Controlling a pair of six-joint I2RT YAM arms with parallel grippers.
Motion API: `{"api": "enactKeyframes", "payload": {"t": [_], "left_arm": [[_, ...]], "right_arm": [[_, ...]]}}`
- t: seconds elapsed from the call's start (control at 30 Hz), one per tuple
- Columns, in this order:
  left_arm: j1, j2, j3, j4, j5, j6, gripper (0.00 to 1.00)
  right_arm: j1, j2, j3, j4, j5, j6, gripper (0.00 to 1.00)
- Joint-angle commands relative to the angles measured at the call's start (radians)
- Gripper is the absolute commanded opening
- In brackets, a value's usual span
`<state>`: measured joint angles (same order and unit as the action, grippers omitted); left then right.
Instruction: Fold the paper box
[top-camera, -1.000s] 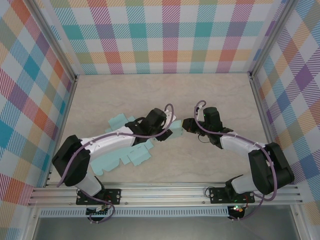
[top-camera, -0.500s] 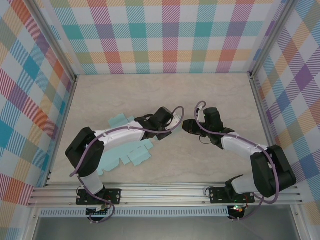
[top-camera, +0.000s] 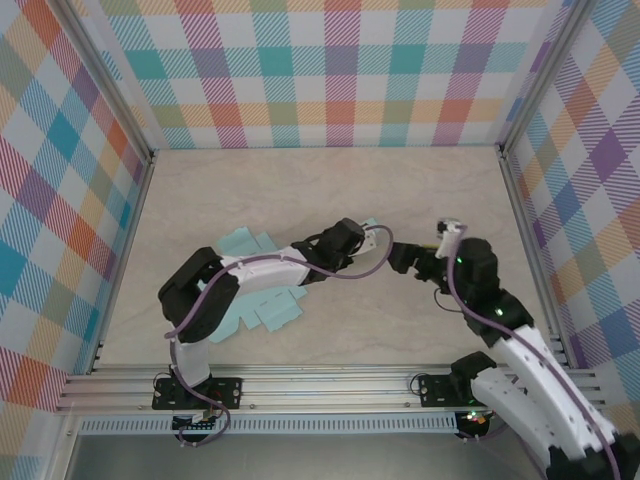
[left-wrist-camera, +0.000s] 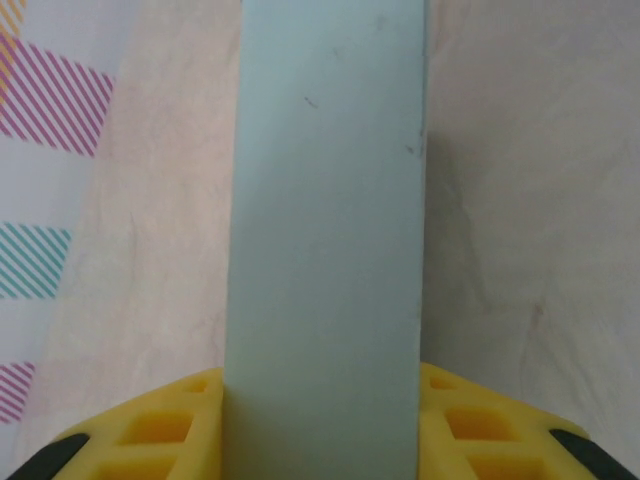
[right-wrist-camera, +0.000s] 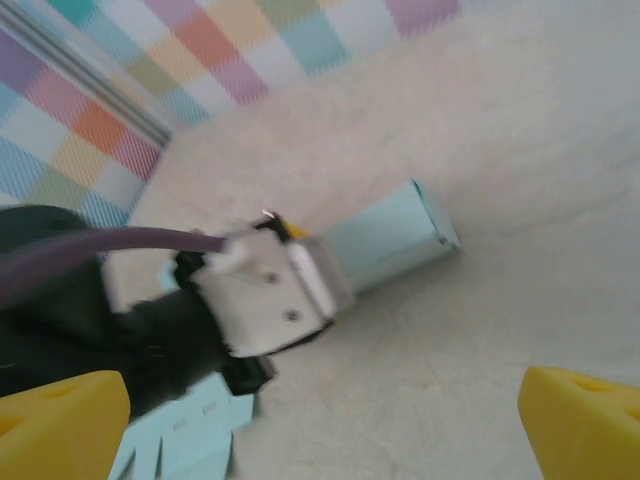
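A: Checking the left gripper (top-camera: 362, 238): what do you have?
B: You have it clenched on a pale blue panel (left-wrist-camera: 325, 200) of the paper box (top-camera: 255, 298). Yellow fingers (left-wrist-camera: 150, 430) press each side.
A: Box position?
B: Held between the left gripper's fingers, sticking out beyond them.
A: Right gripper (top-camera: 402, 258)?
B: Just right of the left gripper, clear of the panel, fingers spread wide, released.

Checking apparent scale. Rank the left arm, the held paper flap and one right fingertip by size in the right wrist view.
1. left arm, clearly largest.
2-3. paper flap and right fingertip: they look alike. The fingertip is cropped and nearest the camera, so the two are left tied.
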<state>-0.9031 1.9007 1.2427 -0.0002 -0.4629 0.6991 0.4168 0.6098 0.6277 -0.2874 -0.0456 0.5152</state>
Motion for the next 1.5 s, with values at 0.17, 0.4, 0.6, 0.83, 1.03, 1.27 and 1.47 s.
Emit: {"api": "enactKeyframes", "payload": {"t": [0.17, 0.4, 0.6, 0.83, 1.03, 1.27, 1.47], "left_arm": [[-0.027, 0.258, 0.253, 0.101, 0.089, 0.120, 0.36], [-0.045, 0.436, 0.452, 0.063, 0.124, 0.143, 0.42], [-0.046, 0.460, 0.504, 0.041, 0.132, 0.078, 0.68], [-0.048, 0.316, 0.359, 0.146, 0.120, -0.014, 1.00], [-0.050, 0.063, 0.071, 0.303, 0.024, -0.135, 1.00], [-0.046, -0.330, -0.306, 0.378, -0.185, -0.498, 1.00], [-0.004, -0.691, -0.558, 0.154, -0.325, -1.009, 1.00]], "right_arm": [[0.002, -0.321, 0.032, -0.216, 0.159, -0.023, 1.00], [0.002, -0.351, 0.059, -0.287, 0.237, 0.003, 1.00], [0.002, -0.480, -0.006, -0.238, 0.294, 0.043, 1.00], [0.002, -0.540, -0.020, -0.209, 0.269, 0.071, 1.00], [0.002, -0.523, -0.007, -0.220, 0.329, 0.079, 1.00], [0.002, -0.294, -0.025, -0.107, 0.155, 0.113, 1.00], [0.021, 0.035, -0.022, 0.016, 0.013, 0.190, 1.00]]}}
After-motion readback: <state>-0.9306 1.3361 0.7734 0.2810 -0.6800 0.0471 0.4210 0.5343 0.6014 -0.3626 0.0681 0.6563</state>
